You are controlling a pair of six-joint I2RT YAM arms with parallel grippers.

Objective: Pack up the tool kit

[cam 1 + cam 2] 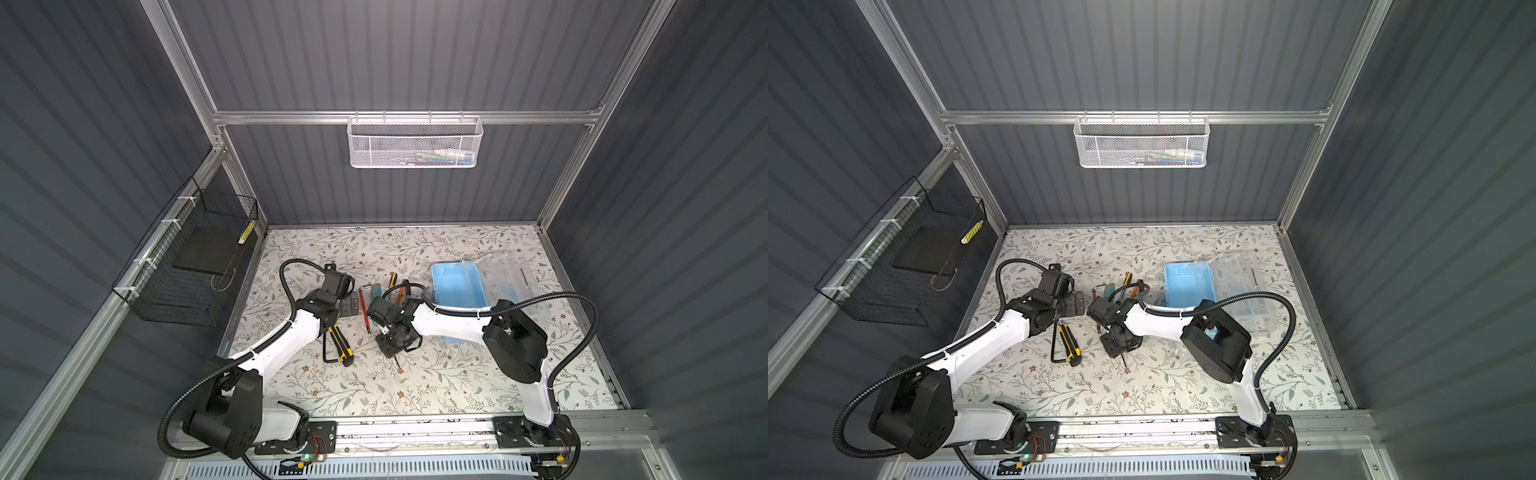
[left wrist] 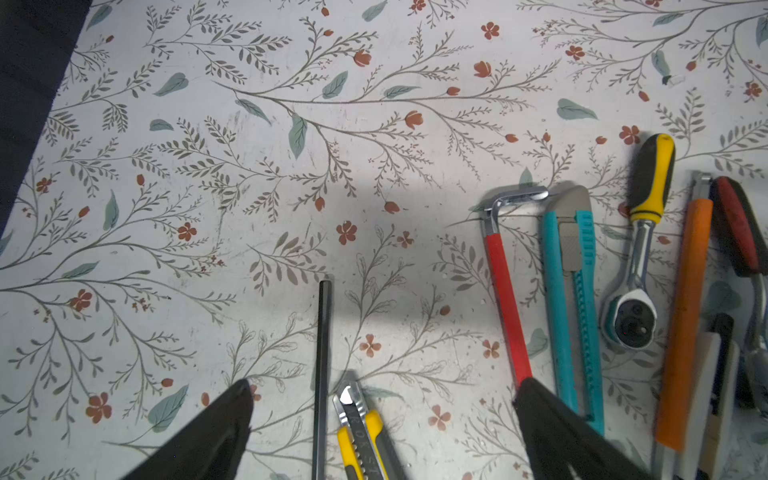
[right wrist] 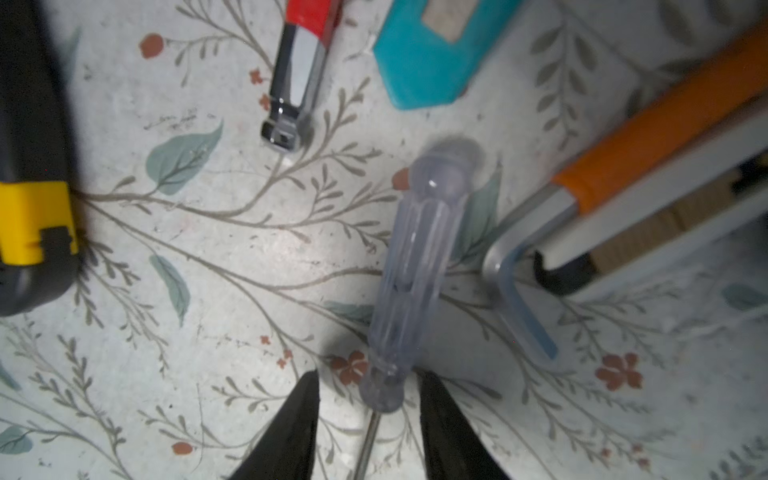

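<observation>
Now our right gripper (image 3: 369, 386), open, straddles the clear-handled screwdriver (image 3: 419, 257); next we clamp and carry it to the light-blue plastic box (image 1: 453, 284), two o'clock

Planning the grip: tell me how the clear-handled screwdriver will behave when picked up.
The clear-handled screwdriver looks rigid and light: hard plastic handle, thin metal shaft. Its rounded, fluted handle lies flat, so a nudge could roll it. The right gripper straddles the handle's shaft end, so the handle may droop when lifted.
</observation>
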